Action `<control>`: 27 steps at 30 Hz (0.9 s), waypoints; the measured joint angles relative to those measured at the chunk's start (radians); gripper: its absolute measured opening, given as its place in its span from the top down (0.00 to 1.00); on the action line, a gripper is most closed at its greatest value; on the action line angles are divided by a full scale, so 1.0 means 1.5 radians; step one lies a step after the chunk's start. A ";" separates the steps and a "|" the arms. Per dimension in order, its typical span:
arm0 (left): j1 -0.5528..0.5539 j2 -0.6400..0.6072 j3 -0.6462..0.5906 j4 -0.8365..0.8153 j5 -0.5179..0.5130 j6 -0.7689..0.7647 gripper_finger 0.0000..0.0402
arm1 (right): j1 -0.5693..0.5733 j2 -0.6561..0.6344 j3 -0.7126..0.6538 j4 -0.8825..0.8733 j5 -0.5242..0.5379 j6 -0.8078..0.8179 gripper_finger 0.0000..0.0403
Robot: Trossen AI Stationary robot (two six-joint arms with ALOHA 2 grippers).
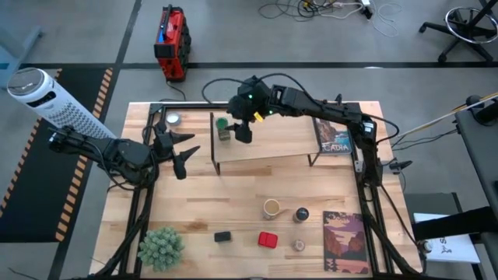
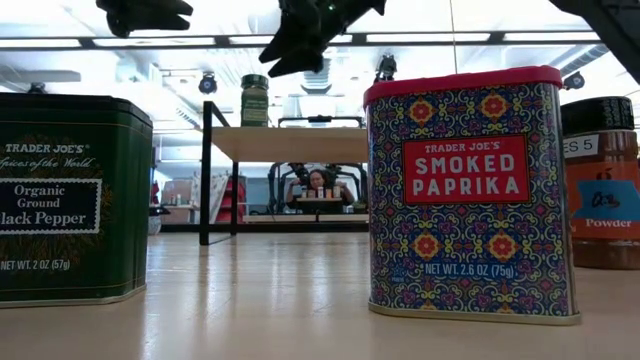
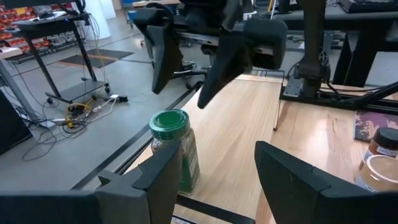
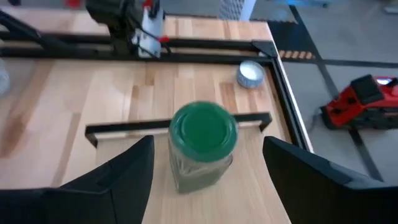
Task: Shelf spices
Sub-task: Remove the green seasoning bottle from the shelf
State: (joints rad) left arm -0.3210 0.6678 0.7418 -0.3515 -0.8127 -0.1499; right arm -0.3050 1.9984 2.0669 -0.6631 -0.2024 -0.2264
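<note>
The bench point(image 1: 233, 194) carried the shelf point(image 1: 264, 148) along its far edge, a pale board in a black frame. The right arm reached across over the shelf's left end, and the right gripper point(image 1: 243, 132) hung there with its pincer released, fingers spread to either side of the green-lidded jar point(image 1: 223, 128) without touching it. That jar stood upright on the shelf board at its left end, close to the frame bar. The left gripper point(image 1: 185, 152) waited near the bench's left edge, just beside the shelf's left end, its pincer partly parted and grasping nothing. Along the bench's near edge stood the other spices: the dark tin point(image 1: 223, 236), the red tin point(image 1: 268, 239), the tan cylinder point(image 1: 271, 208), the dark-lidded jar point(image 1: 301, 214) and the small pale jar point(image 1: 299, 246), well apart from the shelf.
</note>
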 joint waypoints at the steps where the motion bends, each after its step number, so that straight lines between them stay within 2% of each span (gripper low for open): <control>1: 0.000 0.000 0.000 0.000 -0.008 0.000 0.52 | -0.004 0.000 -0.001 0.003 -0.010 0.002 0.31; 8: 0.001 0.001 0.000 -0.003 -0.020 0.001 0.52 | -0.010 0.000 -0.017 0.018 -0.044 -0.019 0.30; 19: 0.001 0.001 0.000 0.000 -0.020 -0.007 0.52 | -0.010 0.000 -0.058 0.081 -0.047 -0.024 0.24; 27: 0.001 0.001 0.000 0.000 -0.061 -0.011 0.52 | -0.010 0.000 -0.064 0.115 -0.047 -0.024 0.23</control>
State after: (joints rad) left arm -0.3191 0.6689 0.7418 -0.3518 -0.9039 -0.1665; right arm -0.3195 1.9987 1.9714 -0.4905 -0.2729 -0.2619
